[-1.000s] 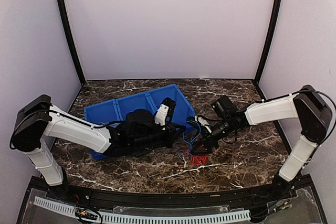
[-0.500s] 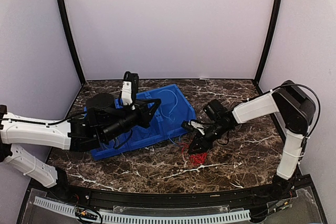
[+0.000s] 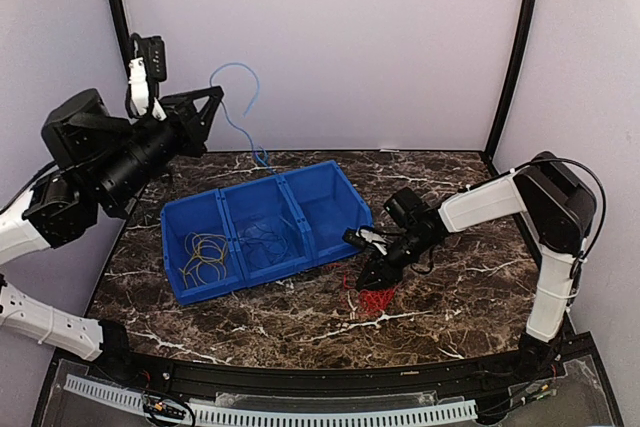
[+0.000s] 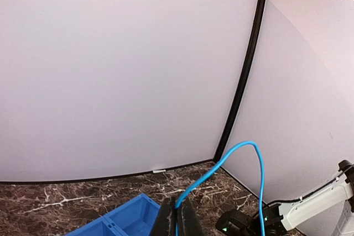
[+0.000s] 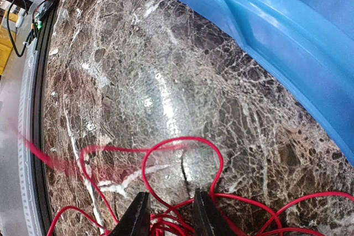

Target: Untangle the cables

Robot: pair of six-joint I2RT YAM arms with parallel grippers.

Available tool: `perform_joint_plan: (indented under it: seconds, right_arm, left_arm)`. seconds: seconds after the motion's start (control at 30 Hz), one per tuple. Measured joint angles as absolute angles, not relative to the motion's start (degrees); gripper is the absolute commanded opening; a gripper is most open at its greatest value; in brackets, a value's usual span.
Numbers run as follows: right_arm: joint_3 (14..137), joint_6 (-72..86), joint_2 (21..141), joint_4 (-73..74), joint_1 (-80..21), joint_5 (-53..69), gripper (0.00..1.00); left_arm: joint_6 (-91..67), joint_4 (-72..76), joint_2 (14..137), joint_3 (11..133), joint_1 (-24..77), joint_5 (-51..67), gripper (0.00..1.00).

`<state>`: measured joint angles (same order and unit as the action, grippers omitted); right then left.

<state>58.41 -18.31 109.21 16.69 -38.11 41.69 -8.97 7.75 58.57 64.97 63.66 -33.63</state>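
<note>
My left gripper (image 3: 212, 97) is raised high at the back left, shut on a blue cable (image 3: 243, 72) that arcs up and hangs down toward the table behind the blue bin (image 3: 210, 287). In the left wrist view the fingers (image 4: 178, 216) pinch that blue cable (image 4: 218, 169). My right gripper (image 3: 373, 272) is low on the table just right of the bin, over a bunch of red cable (image 3: 376, 300). In the right wrist view its jaws (image 5: 171, 215) stand narrowly apart with strands of red cable (image 5: 183, 138) bunched between them. Yellow cable (image 3: 205, 252) lies in the bin's left compartment.
The bin has three compartments; the middle one (image 3: 262, 237) holds thin dark and blue wires. The bin's blue wall (image 5: 265, 20) is close beside the right gripper. The table is dark marble (image 3: 450, 287), with white walls and black corner posts at the back.
My left arm has risen from the bin up to the back left, drawing the blue cable up off the red bunch. The right gripper has moved slightly down and narrowed its jaws on the red bunch.
</note>
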Motion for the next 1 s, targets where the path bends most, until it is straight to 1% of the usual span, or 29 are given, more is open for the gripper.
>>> perform_joint_plan:
  seconds: [0.2,0.27,0.37,0.57,0.7,0.83,1.0]
  right_arm:
    - [58.52,-18.57,109.3,16.8,-38.11,41.67,0.29]
    - [58.54,-18.76,109.32,16.86,-38.11,41.65,0.3]
    - [58.89,-19.03,109.54,17.19,-38.11,41.8,0.33]
    - [59.02,-20.34,109.12,17.91,-38.11,42.28,0.46]
    - [58.59,-21.3,106.65,19.4,-38.33,38.74,0.57]
    - [57.63,-21.96,101.58,21.54,-37.8,34.44,0.66]
    - [57.6,-22.98,91.35,22.98,-34.7,32.05,0.71]
  left_arm:
    - [-5.58,1.06,55.46,73.1,63.66,-36.49,0.0]
    - [-5.1,-0.56,54.54,73.78,63.66,-37.19,0.0]
    - [-4.84,-2.9,53.52,73.78,63.66,-38.3,0.0]
    - [-5.43,-6.57,53.43,73.25,63.66,-39.0,0.0]
    - [-7.4,-9.96,55.57,72.93,63.66,-38.87,0.0]
    - [-10.24,-13.06,58.85,71.55,63.66,-38.48,0.0]
    - [-12.88,-15.99,62.87,69.38,63.18,-37.1,0.0]
